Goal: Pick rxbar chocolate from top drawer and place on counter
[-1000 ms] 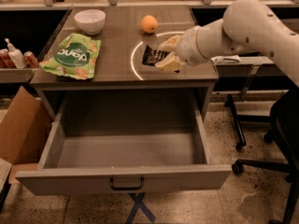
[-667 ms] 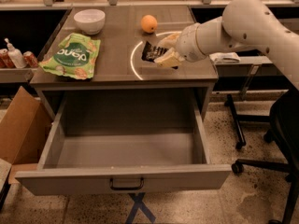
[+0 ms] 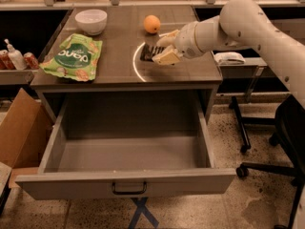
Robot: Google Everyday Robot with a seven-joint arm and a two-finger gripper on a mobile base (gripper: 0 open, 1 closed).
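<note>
**While the drawer (image 3: 71,187) stands open, the gripper (image 3: 164,48) meets the chocolate bar (image 3: 148,53) at the counter (image 3: 119,37)**

Camera view. Where the white arm (image 3: 248,18) reaches in from the right edge, it ends in the gripper, which sits low over the right half of the counter. The chocolate bar, a small dark wrapper, lies immediately to the left of the gripper, with its right end inside the gripper's reach. Whether the gripper clamps the bar or merely rests beside it cannot be told. Nor can it be told whether the bar touches the surface or hangs just above it. A thin white arc (image 3: 135,66) marked on the counter curves round the bar's left side, below and to the left of the gripper.

Behind the gripper and slightly to its left sits an orange (image 3: 152,24), near it but apart. Well to the left of the gripper lies a green snack bag (image 3: 72,57), flat on the counter. A white bowl (image 3: 91,21) stands behind that bag, at the far left corner.

Below and in front of the gripper, the drawer is pulled fully out from under the counter. Its grey front panel carries a small dark handle (image 3: 129,189) at centre.

Far to the left of the gripper, off the counter, small bottles (image 3: 14,56) stand on a side shelf, and a cardboard box (image 3: 19,128) leans on the floor beneath. Below and to the right of the gripper stands a dark wheeled chair (image 3: 286,142).
</note>
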